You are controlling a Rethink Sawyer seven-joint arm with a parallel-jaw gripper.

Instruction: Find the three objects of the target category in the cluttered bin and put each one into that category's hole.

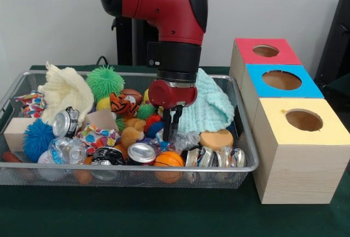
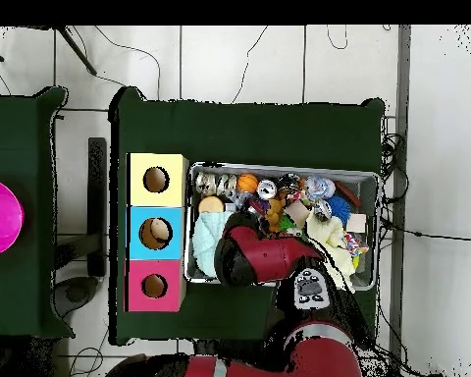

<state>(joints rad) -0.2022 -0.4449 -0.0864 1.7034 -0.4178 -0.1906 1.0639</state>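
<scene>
- Gripper [image 1: 171, 123] is low in the bin [image 1: 245, 138], fingers pointing down into the clutter, a narrow gap between them and a clear bottle held.
- A crumpled clear bottle [image 1: 188, 140] is held at the fingertips on the box side; a second bottle [image 1: 63, 149] with a blue-and-white label sits toward the other end, near the blue spiky ball [image 1: 37, 137].
- Third bottle not found, probably buried.
- Red-topped box with the hole [image 1: 266, 51] is the farthest of three beside the bin.
- To do well: straddle the bottle's body, not a neighbouring can [image 1: 141, 152]; close gently, since thin plastic would likely buckle and slip.
- In the overhead view the arm hides the gripper and part of the bin.
</scene>
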